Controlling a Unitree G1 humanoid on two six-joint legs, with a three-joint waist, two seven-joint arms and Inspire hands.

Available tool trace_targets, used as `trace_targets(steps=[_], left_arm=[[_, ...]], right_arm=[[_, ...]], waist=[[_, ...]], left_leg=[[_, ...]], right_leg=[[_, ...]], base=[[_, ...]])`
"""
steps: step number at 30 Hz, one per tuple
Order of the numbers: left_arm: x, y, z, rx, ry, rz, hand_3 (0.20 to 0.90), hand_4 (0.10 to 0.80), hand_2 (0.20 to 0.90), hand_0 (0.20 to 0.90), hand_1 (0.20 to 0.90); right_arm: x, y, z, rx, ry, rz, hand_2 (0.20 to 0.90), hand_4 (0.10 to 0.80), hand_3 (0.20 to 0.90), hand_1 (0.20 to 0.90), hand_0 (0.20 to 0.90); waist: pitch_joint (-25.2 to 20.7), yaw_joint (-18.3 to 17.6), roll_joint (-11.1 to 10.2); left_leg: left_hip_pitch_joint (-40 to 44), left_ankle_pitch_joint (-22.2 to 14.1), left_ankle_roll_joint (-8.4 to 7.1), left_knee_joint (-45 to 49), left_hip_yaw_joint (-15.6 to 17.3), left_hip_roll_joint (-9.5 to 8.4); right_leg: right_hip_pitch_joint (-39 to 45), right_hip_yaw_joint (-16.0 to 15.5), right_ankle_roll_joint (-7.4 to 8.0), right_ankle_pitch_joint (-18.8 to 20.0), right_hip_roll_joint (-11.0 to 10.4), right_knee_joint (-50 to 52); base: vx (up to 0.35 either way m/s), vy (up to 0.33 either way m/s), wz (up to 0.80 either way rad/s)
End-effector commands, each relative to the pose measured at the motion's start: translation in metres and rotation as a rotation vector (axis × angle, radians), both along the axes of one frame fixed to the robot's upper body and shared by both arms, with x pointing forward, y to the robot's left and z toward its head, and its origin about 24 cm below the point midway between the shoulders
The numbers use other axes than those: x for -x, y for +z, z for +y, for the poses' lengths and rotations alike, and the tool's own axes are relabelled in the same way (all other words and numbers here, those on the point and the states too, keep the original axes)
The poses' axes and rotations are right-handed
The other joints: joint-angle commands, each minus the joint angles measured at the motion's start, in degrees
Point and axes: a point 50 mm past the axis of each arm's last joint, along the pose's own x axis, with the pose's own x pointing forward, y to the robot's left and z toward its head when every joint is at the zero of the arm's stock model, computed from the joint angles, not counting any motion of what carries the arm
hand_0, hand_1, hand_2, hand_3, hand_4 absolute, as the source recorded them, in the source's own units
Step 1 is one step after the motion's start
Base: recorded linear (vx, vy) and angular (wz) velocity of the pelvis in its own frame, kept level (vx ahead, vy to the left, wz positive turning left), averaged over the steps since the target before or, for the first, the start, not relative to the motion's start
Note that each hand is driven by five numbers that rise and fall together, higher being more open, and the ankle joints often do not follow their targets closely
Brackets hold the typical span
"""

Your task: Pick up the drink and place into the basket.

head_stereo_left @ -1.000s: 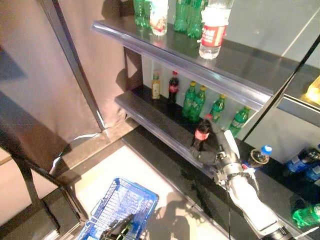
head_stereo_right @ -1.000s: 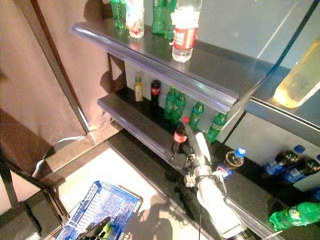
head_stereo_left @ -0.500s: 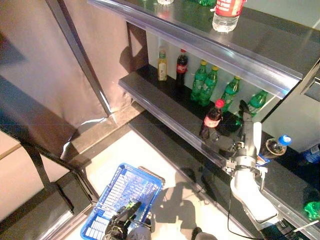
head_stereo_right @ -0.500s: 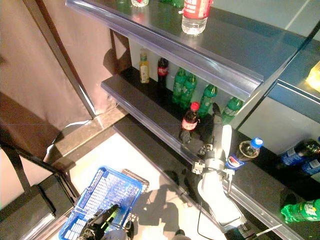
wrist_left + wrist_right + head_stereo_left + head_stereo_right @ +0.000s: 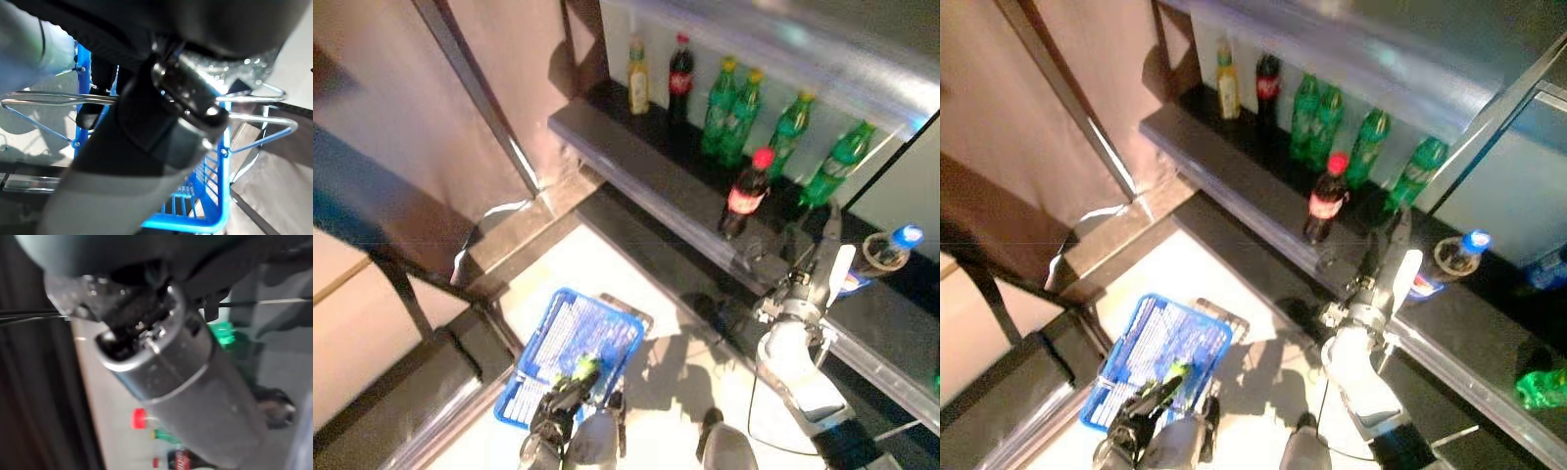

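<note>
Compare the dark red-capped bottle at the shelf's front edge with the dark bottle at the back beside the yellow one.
The front bottle stands alone at the shelf's front edge, near the right robot hand; the back bottle sits in the rear row beside the yellow bottle. The front one's red cap looks brighter and larger in view. Both are dark, red-labelled and upright.

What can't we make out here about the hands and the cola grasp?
- Right hand: head views do not show whether its fingers touch the red-capped cola bottle; right wrist view is filled by the arm.
- Left hand: its fingers at the blue basket handle are too small in the head views, and hidden by the arm in the left wrist view.
</note>
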Motion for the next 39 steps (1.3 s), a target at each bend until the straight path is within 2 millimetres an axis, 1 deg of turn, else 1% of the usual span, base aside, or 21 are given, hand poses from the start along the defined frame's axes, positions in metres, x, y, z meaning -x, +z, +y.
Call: trace_targets(steps=[1, 3, 5, 9, 10, 12, 15, 16, 17, 22, 27, 30, 33, 38, 39], left_arm=[[0.045, -0.012, -0.006, -0.008, -0.025, 0.07, 0.2, 0.1, 0.3, 0.3, 0.3], [0.039, -0.009, -0.006, -0.001, -0.027, 0.045, 0.2, 0.1, 0.3, 0.3, 0.3], [0.03, -0.005, -0.005, -0.001, -0.029, 0.015, 0.2, 0.1, 0.3, 0.3, 0.3], [0.015, 0.001, -0.003, -0.01, -0.04, -0.028, 0.2, 0.1, 0.3, 0.3, 0.3], [0.014, 0.002, -0.003, -0.011, -0.042, -0.033, 0.2, 0.1, 0.3, 0.3, 0.3], [0.008, 0.005, -0.002, -0.027, -0.065, -0.041, 0.2, 0.1, 0.3, 0.3, 0.3], [0.007, 0.005, -0.002, -0.032, -0.069, -0.035, 0.2, 0.1, 0.3, 0.3, 0.3], [0.004, 0.005, 0.001, -0.052, -0.076, -0.025, 0.2, 0.1, 0.3, 0.3, 0.3], [0.004, 0.005, 0.001, -0.054, -0.076, -0.024, 0.2, 0.1, 0.3, 0.3, 0.3], [-0.003, 0.009, 0.009, -0.048, -0.06, -0.061, 0.2, 0.1, 0.3, 0.3, 0.3], [-0.022, 0.021, 0.009, -0.021, -0.069, -0.136, 0.2, 0.1, 0.3, 0.3, 0.3], [-0.027, 0.024, 0.007, -0.015, -0.079, -0.148, 0.2, 0.1, 0.3, 0.3, 0.3], [-0.032, 0.027, 0.005, -0.006, -0.084, -0.166, 0.2, 0.1, 0.3, 0.3, 0.3], [-0.037, 0.031, 0.008, -0.005, -0.064, -0.183, 0.2, 0.1, 0.3, 0.3, 0.3], [-0.035, 0.03, 0.009, -0.005, -0.063, -0.176, 0.2, 0.1, 0.3, 0.3, 0.3]], right_arm=[[-0.011, 0.065, 0.011, -0.057, 0.02, -0.337, 0.9, 0.8, 0.9, 0.9, 0.9], [-0.016, 0.074, 0.014, -0.064, 0.018, -0.366, 0.9, 0.8, 0.9, 0.9, 0.9], [-0.022, 0.086, 0.019, -0.074, 0.008, -0.41, 0.9, 0.8, 0.9, 0.9, 0.9], [-0.031, 0.1, 0.023, -0.141, -0.012, -0.458, 0.9, 0.8, 0.9, 0.9, 0.9], [-0.032, 0.102, 0.024, -0.145, -0.016, -0.467, 0.9, 0.8, 0.9, 0.9, 0.9], [-0.037, 0.114, 0.026, -0.185, -0.032, -0.518, 0.9, 0.8, 0.9, 0.9, 0.9], [-0.037, 0.116, 0.026, -0.188, -0.038, -0.527, 0.9, 0.8, 0.9, 0.9, 0.9], [-0.043, 0.135, 0.026, -0.201, -0.057, -0.573, 0.9, 0.8, 0.9, 0.9, 0.9], [-0.043, 0.137, 0.026, -0.204, -0.061, -0.58, 0.9, 0.8, 0.9, 0.9, 0.9], [-0.051, 0.168, 0.02, -0.229, -0.075, -0.634, 0.9, 0.8, 0.9, 0.9, 0.9], [-0.062, 0.198, 0.018, -0.248, -0.065, -0.666, 0.9, 0.8, 0.9, 0.9, 0.9], [-0.065, 0.206, 0.017, -0.249, -0.079, -0.675, 0.9, 0.8, 0.9, 0.9, 0.9], [-0.067, 0.216, 0.014, -0.235, -0.095, -0.684, 0.9, 0.8, 0.9, 0.9, 0.9], [-0.069, 0.227, 0.011, -0.247, -0.079, -0.69, 0.9, 0.8, 0.9, 0.9, 0.9], [-0.07, 0.226, 0.01, -0.245, -0.081, -0.681, 0.9, 0.8, 0.9, 0.9, 0.9]], waist=[[-0.25, 0.73, 0.21], [1.11, 0.95, 0.56], [3.08, 1.29, 0.87], [5.35, 1.95, 0.76], [5.5, 2.06, 0.72], [5.5, 2.71, 0.49], [5.5, 2.79, 0.47], [5.5, 3.36, 0.37], [5.5, 3.43, 0.35], [5.5, 4.32, 0.47], [5.5, 5.27, 0.42], [5.5, 5.46, 0.37], [5.5, 5.64, 0.43], [5.5, 5.85, 0.25], [5.5, 5.9, 0.26]], left_leg=[[-3.71, -0.87, 0.06, 5.35, -0.88, -0.47], [-5.12, -0.97, 0.11, 6.49, -1.0, -0.74], [-7.58, -0.77, 0.41, 8.15, -1.44, -1.14], [-10.46, -1.05, 0.99, 9.92, -1.6, -1.32], [-10.98, -1.09, 1.09, 10.1, -1.61, -1.3], [-14.12, -1.31, 1.62, 11.02, -1.8, -1.27], [-14.47, -1.35, 1.67, 11.17, -1.83, -1.27], [-16.97, -1.13, 2.04, 11.54, -2.1, -1.19], [-17.19, -1.1, 2.08, 11.54, -2.1, -1.15], [-20.04, -0.67, 2.38, 11.41, -2.17, -0.96], [-23.23, -1.18, 2.86, 12.69, -2.14, -1.01], [-24.27, -1.44, 3.09, 13.26, -2.23, -1.18], [-25.23, -1.55, 3.65, 13.24, -2.03, -1.43], [-27.02, -1.63, 4.3, 13.3, -1.46, -1.62], [-26.13, -3.38, 3.95, 13.9, -1.81, -1.71]], right_leg=[[-1.65, -1.56, -2.73, 1.38, -0.33, 1.88], [-2.94, -1.3, -2.81, 1.15, -0.65, 2.93], [-5.3, -0.8, -2.96, 1.25, -0.93, 4.5], [-7.89, -0.5, -3.06, 1.39, -1.06, 6.05], [-8.34, -0.53, -3.05, 1.46, -1.06, 6.17], [-11.1, -0.39, -3.02, 1.94, -0.75, 6.5], [-11.4, -0.34, -3.01, 1.99, -0.69, 6.54], [-13.45, 0.05, -2.92, 2.55, -0.34, 6.25], [-13.61, 0.09, -2.91, 2.62, -0.31, 6.16], [-16.08, 0.66, -2.52, 3.38, 0.08, 5.27], [-19.3, 0.81, -2.4, 3.34, 0.16, 6.26], [-20.35, 0.99, -2.41, 3.32, 0.24, 6.72], [-21.91, 1.4, -2.24, 3.56, 0.2, 7.07], [-24.26, 1.79, -1.92, 3.89, 0.22, 7.41], [-23.55, 2.39, -1.3, 2.33, 0.2, 8.21]], base=[[-0.05, 0.06, -0.04], [-0.057, 0.04, 0.02], [-0.068, 0.007, 0.05], [-0.054, -0.042, -0.03], [-0.047, -0.063, -0.03], [-0.034, -0.069, 0.02], [-0.008, -0.029, 0.01], [-0.019, -0.044, -0.03], [-0.018, -0.052, -0.08], [-0.002, -0.008, -0.02], [-0.015, -0.002, -0.01], [0.0, 0.0, 0.0], [-0.005, 0.029, 0.01], [0.006, 0.017, 0.0], [0.074, 0.023, -0.01]])
